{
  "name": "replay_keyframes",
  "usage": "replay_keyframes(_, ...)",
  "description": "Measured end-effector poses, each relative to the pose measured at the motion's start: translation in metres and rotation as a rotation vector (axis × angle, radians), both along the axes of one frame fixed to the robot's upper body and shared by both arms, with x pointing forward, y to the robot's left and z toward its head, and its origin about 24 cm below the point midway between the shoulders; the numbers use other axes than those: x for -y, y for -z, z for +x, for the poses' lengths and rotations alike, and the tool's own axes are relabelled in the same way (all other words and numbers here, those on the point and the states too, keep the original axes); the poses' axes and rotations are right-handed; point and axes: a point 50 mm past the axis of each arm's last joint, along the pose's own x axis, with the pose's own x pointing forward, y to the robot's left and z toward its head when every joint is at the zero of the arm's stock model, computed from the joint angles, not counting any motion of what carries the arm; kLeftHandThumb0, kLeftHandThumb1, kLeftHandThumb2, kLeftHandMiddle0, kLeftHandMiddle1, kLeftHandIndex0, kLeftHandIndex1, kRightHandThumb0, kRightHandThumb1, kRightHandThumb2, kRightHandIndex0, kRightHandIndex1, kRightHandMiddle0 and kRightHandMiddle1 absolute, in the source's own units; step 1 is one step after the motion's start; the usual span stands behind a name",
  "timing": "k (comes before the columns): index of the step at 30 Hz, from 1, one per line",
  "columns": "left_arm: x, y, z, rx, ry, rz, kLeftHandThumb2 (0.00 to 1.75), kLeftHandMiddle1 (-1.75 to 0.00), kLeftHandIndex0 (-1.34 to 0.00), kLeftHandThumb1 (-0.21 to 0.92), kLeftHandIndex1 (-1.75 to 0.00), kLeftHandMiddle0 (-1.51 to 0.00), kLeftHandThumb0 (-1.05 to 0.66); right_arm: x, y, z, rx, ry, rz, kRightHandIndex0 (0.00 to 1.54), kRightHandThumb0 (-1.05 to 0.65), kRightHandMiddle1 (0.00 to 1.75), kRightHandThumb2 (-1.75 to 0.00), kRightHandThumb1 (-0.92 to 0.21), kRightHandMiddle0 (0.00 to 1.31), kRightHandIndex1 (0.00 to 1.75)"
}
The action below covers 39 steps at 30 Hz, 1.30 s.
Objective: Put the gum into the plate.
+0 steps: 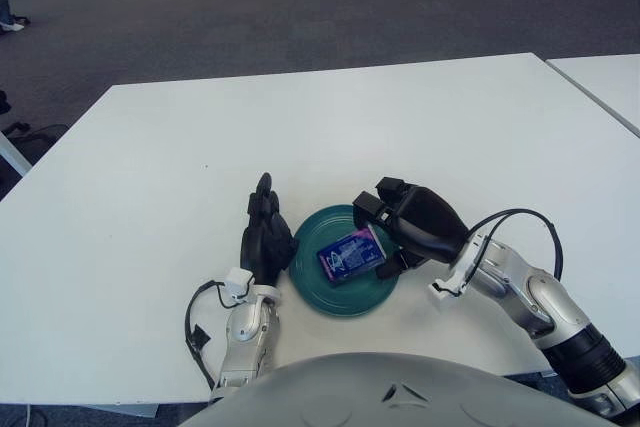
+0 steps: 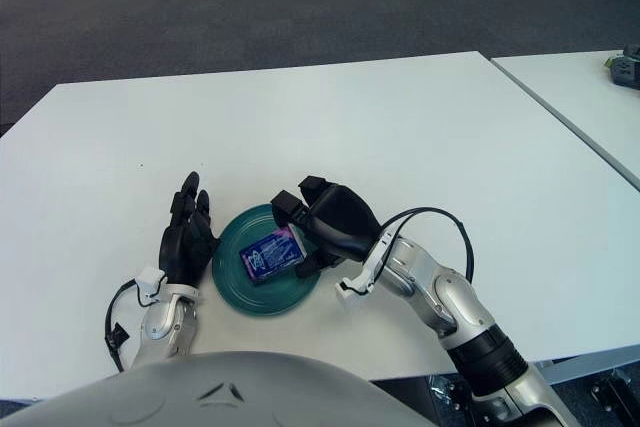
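Gum pack (image 1: 350, 255): small flat rectangular packet, blue-purple wrapper with pale lettering, lying tilted inside the dark teal plate (image 1: 325, 297) on the white bench (image 1: 150, 167). Right hand (image 1: 410, 222): black, at the plate's 3 o'clock rim, fingers (image 1: 368, 209) clamping the pack. Left hand (image 1: 266, 237): black, fingers straight and empty, just beside the plate's 9 o'clock edge.
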Motion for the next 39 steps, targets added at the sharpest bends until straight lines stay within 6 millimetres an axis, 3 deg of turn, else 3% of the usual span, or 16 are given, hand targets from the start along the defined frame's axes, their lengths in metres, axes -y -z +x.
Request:
replay_keyframes(4,-0.0002,0.0000,0.0000,0.002,-0.003,0.001,0.96,0.00,0.00,0.92,-0.25,-0.07,-1.05,0.0006,0.0010,-0.0018,-0.026,0.019,-0.019,0.43,-0.79,1.35,-0.81,-0.92,0.08,1.10)
replay_keyframes(12,-0.0006,0.0003,0.0001,0.003,-0.003,-0.005,0.95,-0.01,0.00,0.92,-0.25,-0.08,-1.05,-0.0002,-0.0008,-0.0034,-0.031,0.047,0.006,0.43,-0.84,1.09,-0.79,-0.92,0.01,0.87)
replay_keyframes(23,-0.0010,0.0009,0.0007,-0.002,0.008,-0.037,0.91,0.00,0.00,0.92,-0.24,-0.07,-1.05,0.0011,-0.0017,-0.0068,-0.033,0.072,0.071,0.41,-1.00,0.68,-0.85,-0.92,0.00,0.24)
replay_keyframes(28,-0.0007,0.0010,0.0006,-0.012,0.008,-0.044,0.92,0.00,0.00,0.92,-0.20,-0.05,-1.05,0.0004,-0.0034,-0.0081,-0.054,0.074,0.099,0.37,-1.04,0.54,-0.80,-0.92,0.00,0.11)
replay_keyframes(39,0.0001,0.0022,-0.0003,-0.033,0.005,-0.041,0.94,-0.01,0.00,0.92,-0.18,-0.05,-1.05,-0.0016,-0.0046,-0.0096,-0.061,0.076,0.138,0.26,-1.05,0.28,-0.76,-0.92,0.00,0.01)
